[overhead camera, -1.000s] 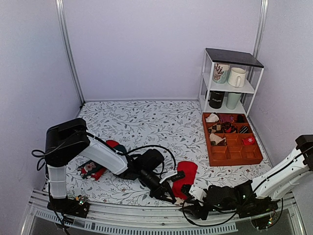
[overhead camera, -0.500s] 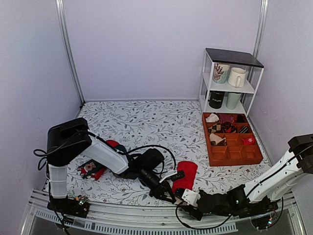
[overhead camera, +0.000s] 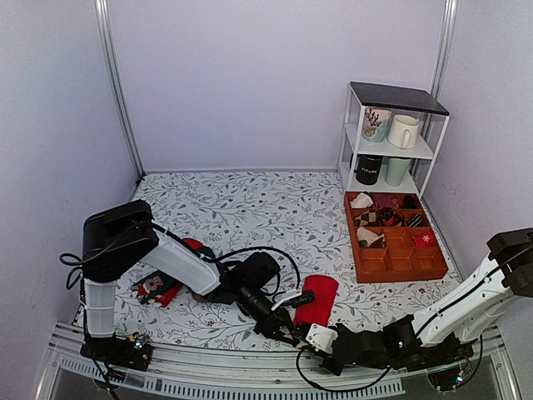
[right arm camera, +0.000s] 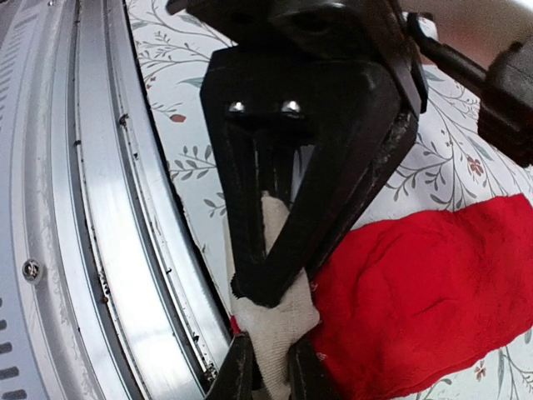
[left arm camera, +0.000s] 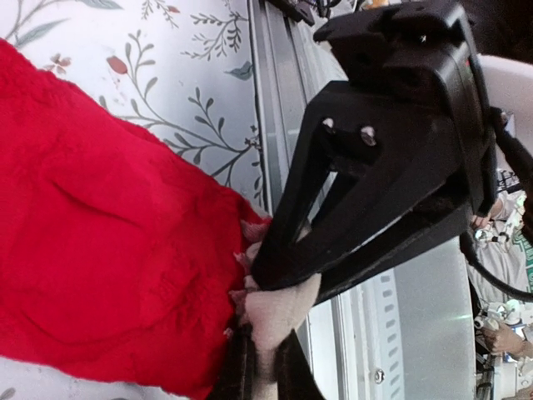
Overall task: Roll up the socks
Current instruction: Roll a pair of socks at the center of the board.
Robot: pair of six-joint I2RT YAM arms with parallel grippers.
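Observation:
The red socks [overhead camera: 316,298] lie flat near the table's front edge, their pale beige end [overhead camera: 301,332] pointing at the rail. My left gripper [overhead camera: 290,332] comes in from the left and my right gripper [overhead camera: 311,340] from the right, and they meet at that end. In the left wrist view my left gripper [left arm camera: 265,354] is shut on the beige end [left arm camera: 279,312], with the red socks [left arm camera: 100,250] spreading away to the left. In the right wrist view my right gripper [right arm camera: 268,362] is shut on the same beige end [right arm camera: 275,321], just below the left gripper's crossed fingers [right arm camera: 275,275].
An orange compartment tray [overhead camera: 353,250] with small items stands at the right, and a white shelf [overhead camera: 391,150] with mugs is behind it. More socks [overhead camera: 162,287] and a dark bundle [overhead camera: 258,271] lie at the left. The metal rail [overhead camera: 208,367] runs along the front edge.
My right arm has slid left along the front edge to the socks' beige end and its jaws have closed on it. The left gripper has stayed shut in place.

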